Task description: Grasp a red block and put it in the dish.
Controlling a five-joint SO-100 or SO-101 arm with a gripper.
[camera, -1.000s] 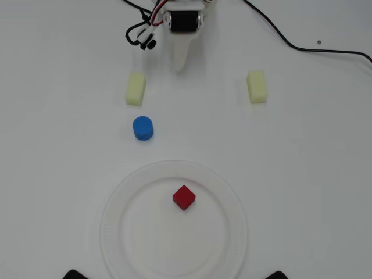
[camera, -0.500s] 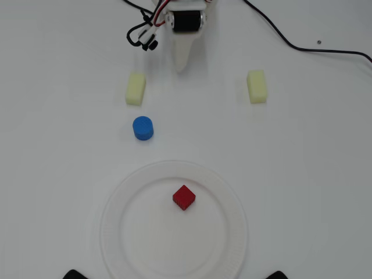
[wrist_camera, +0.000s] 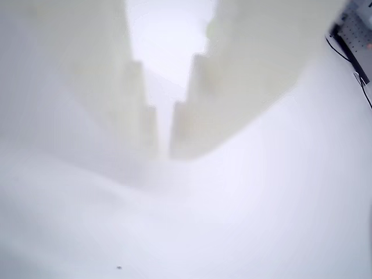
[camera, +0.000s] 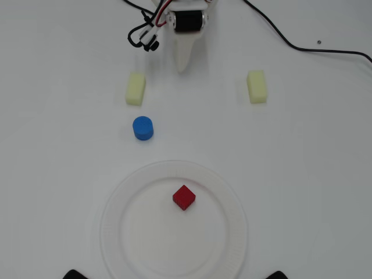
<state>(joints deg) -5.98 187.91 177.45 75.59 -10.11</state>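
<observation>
The red block (camera: 183, 197) lies inside the dish (camera: 116, 232), a little above its middle, in the overhead view. The dish is a wide white ribbed plate at the bottom centre of the table. My gripper (camera: 184, 65) is far from both, at the top centre near the arm's base, with its white fingers together in one narrow point, empty. In the wrist view the gripper (wrist_camera: 164, 145) shows as two blurred white fingers with only a thin slit between them and nothing held. Neither the block nor the dish shows in the wrist view.
A blue cylinder (camera: 143, 128) stands above the dish's left side. Pale yellow blocks lie at upper left (camera: 135, 88) and upper right (camera: 257, 86). Black cables (camera: 302, 47) run across the top. Two dark objects (camera: 75, 274) sit at the bottom edge.
</observation>
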